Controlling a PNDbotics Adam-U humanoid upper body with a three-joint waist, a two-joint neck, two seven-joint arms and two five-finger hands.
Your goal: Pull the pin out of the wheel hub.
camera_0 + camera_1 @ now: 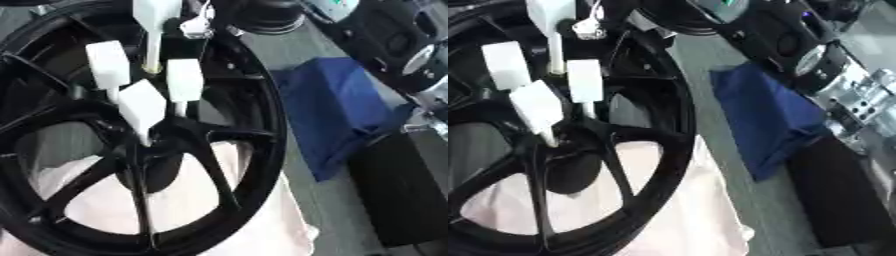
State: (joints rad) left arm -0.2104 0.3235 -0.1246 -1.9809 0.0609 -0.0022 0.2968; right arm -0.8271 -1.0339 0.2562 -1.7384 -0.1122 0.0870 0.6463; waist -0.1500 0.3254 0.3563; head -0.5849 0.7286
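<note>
A black spoked wheel fills the left of both views, lying on a pale pink cloth. Several white pins with blocky heads stand up around its hub. One tall pin rises at the top and another pin stands to the left. A third pin is to the right, and the nearest pin leans over the hub's middle. My right hand holds the tall pin. Black and silver parts of my right arm show at the upper right; its hand is in view at the top.
A blue cloth lies right of the wheel on the grey floor. A black block sits at the lower right. A small white wired part of my right hand hangs by the rim at the top, beside a dark round base.
</note>
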